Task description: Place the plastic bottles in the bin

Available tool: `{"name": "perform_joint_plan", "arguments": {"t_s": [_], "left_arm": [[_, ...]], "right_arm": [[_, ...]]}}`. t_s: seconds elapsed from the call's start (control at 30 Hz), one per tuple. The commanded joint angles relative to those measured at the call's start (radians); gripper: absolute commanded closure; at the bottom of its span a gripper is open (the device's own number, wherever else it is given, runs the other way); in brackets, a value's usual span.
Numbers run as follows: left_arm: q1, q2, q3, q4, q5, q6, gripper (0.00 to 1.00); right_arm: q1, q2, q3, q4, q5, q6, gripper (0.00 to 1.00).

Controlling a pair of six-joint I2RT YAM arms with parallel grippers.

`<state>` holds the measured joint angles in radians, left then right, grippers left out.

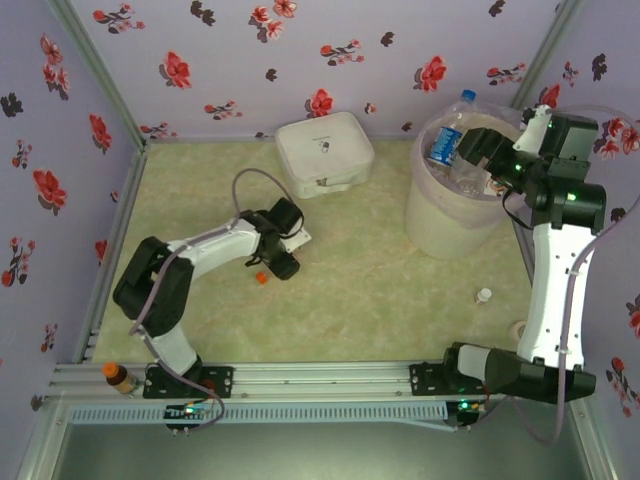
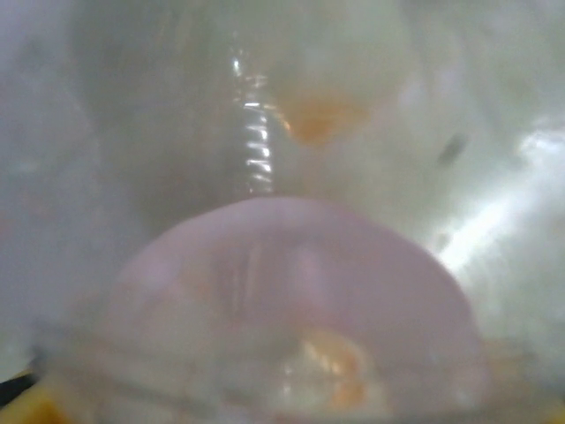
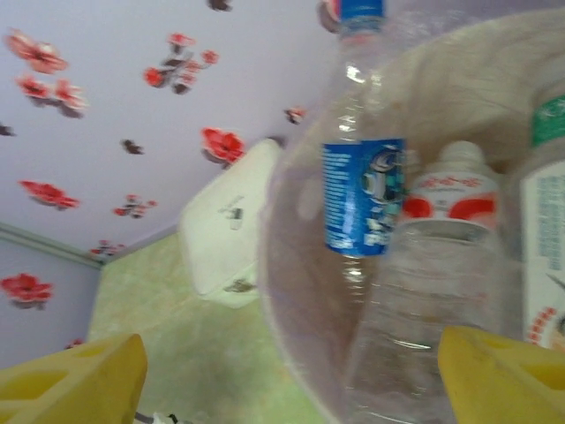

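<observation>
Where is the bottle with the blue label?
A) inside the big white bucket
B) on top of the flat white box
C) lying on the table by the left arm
A: the blue-label bottle stands inside the bucket, its blue cap poking above the rim.

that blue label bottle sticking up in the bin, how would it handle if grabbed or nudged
The blue-label bottle looks clear and empty, so probably light. Its thin wall would likely dent when squeezed. Sticking up among other bottles in the bin, it may tip if nudged.
</observation>
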<state>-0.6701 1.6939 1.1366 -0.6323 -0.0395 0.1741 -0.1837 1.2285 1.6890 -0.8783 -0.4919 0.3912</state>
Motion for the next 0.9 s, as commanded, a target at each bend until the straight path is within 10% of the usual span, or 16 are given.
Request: {"name": "perform_joint_plan", "arguments": {"t_s": [0.0,0.37,0.63,0.87], "left_arm": [[0.047,-0.112,0.015,0.075,0.098,-0.115,0.54],[0.279,-0.307,-0.100,0.442,0.491,-0.717,0.57],[0.288,-0.352,-0.280,1.020,0.787,-1.041,0.53],[0.218,-0.361,-0.265,0.978,0.832,-0.904,0.49]], "right_arm": [[0.008,-0.050,-0.058,0.170,-0.175,0.055,0.14],[0.440,-0.044,-0.179,0.257,-0.123,-0.054,0.28],[0.674,0.142,-0.258,0.574,-0.189,0.083,0.37],[0.740,0.298,-0.218,0.615,-0.195,0.104,0.25]]}}
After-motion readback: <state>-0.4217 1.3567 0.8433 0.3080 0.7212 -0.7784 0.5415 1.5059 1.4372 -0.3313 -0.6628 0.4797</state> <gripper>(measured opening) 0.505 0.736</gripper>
